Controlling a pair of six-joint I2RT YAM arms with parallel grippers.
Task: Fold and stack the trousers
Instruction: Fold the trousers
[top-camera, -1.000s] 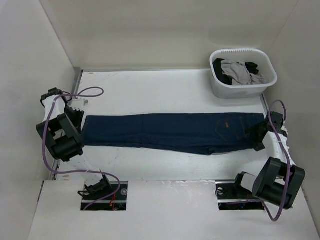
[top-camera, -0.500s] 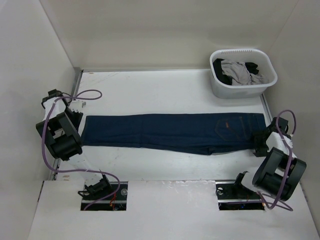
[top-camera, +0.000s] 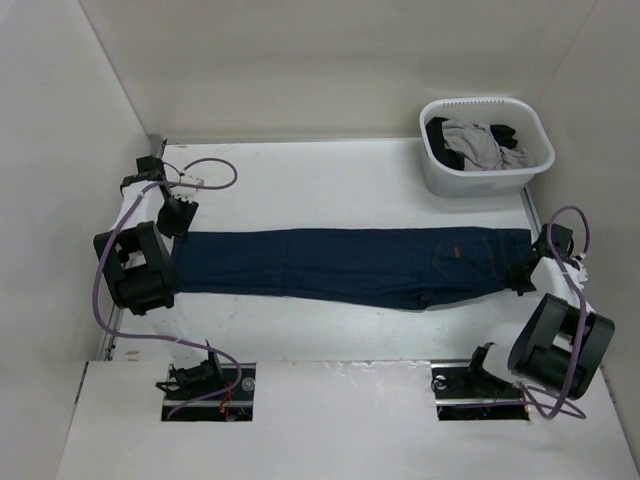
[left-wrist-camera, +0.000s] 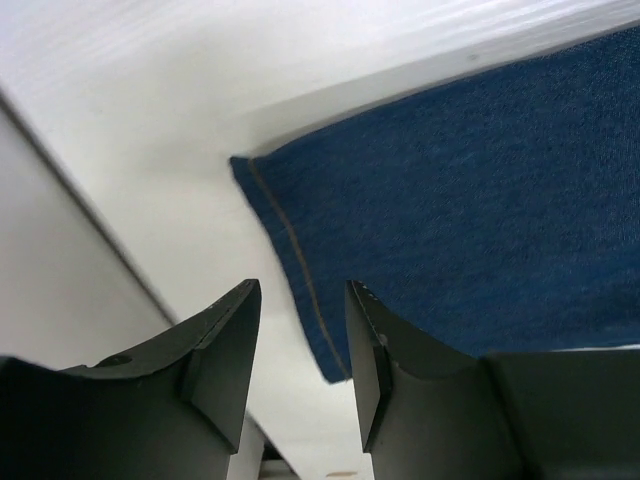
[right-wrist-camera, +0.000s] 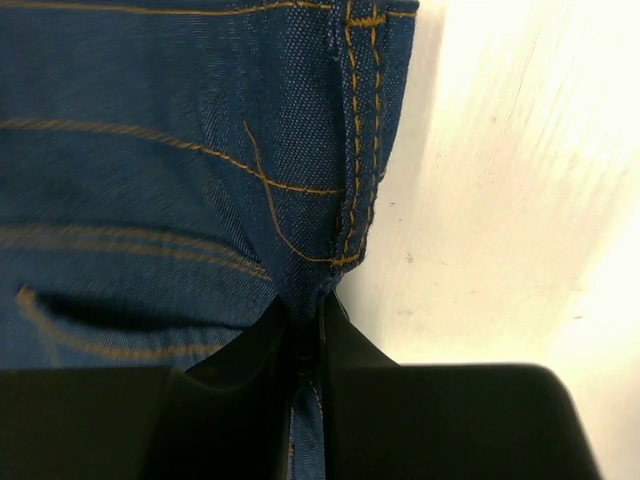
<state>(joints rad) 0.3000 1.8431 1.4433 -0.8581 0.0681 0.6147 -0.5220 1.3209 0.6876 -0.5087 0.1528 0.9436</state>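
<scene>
Top external view: trousers (top-camera: 340, 265) lie flat and stretched full length on the table (top-camera: 330, 180), in front of the basket (top-camera: 470, 182). Their waist end is the end nearer the basket, with the tan patch (top-camera: 453, 251) facing up. The legs run away from the basket to the left.

Right gripper (top-camera: 522, 275), right wrist view: jaws clenched on the waistband (right-wrist-camera: 360, 150) at its corner. Denim is pinched between the fingertips, at the trouser end close to the basket.

Left gripper (left-wrist-camera: 302, 300), left wrist view: jaws parted, nothing between them. It hovers just off the hem (left-wrist-camera: 290, 240), at the trouser end farthest from the basket.

Step in hand (judgement): take hold of both ends for the lengthwise fold. Only the waist end is gripped so far.

How to do it well:
- Bring the left jaws squarely over the hem corner and catch every layer before closing. A bite on the top layer alone would let the lower leg trail.
- Grip past the stitched edge, not on its very lip.
- Lift both ends evenly so the cloth does not twist. Denim is stiff and heavy and will likely sag in the middle.
- Mind the purple cable (top-camera: 205, 170) looping by the left arm.

Surface and room: white tabletop, smooth and faintly scuffed, so the fabric should slide freely on it. White walls (top-camera: 300, 60) enclose it on three sides. The basket holds a grey garment (top-camera: 478, 145) and a black garment (top-camera: 440, 135).
</scene>
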